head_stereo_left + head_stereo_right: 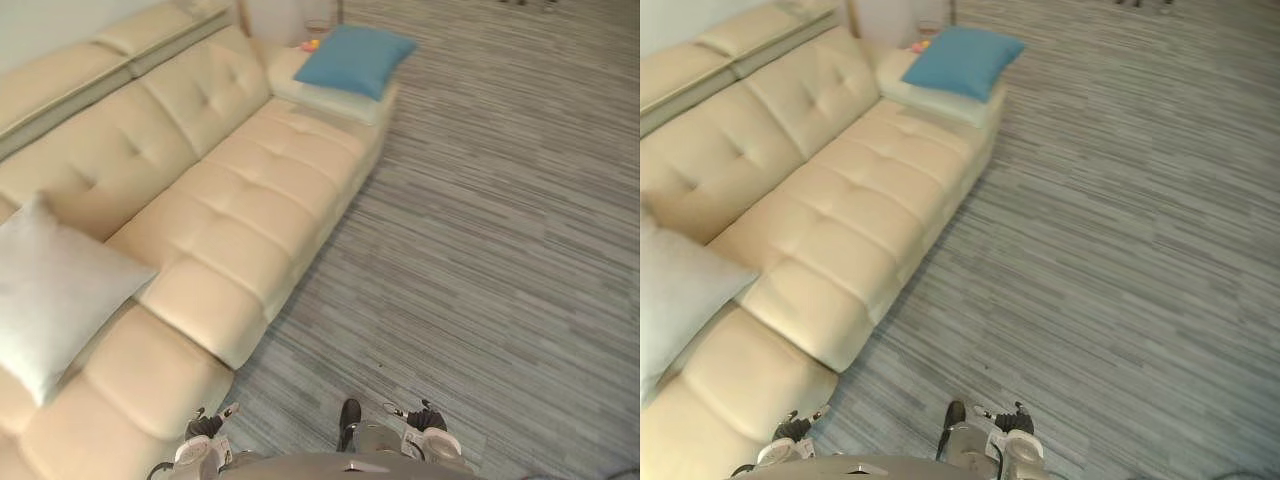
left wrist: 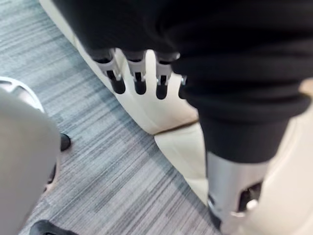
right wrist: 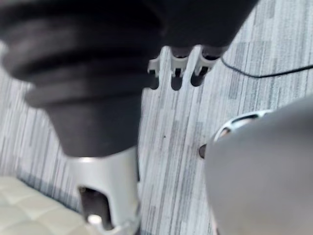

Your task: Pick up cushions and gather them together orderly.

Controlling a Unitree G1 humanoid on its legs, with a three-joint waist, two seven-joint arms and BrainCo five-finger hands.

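A blue cushion [image 1: 355, 58] lies at the far end of the cream sofa [image 1: 260, 190], on top of the pale armrest [image 1: 330, 98]. A light grey cushion [image 1: 50, 290] leans against the backrest at the near end. My left hand [image 2: 138, 78] hangs low beside the sofa's front edge [image 2: 161, 112], fingers relaxed and holding nothing. My right hand [image 3: 177, 73] hangs over the carpet, fingers loose and also empty. Both hands are far from the cushions.
Grey striped carpet [image 1: 500, 250] stretches to the right of the sofa. A small yellow and pink object [image 1: 311, 44] sits behind the blue cushion at the sofa's far end. The sofa's middle seats are bare.
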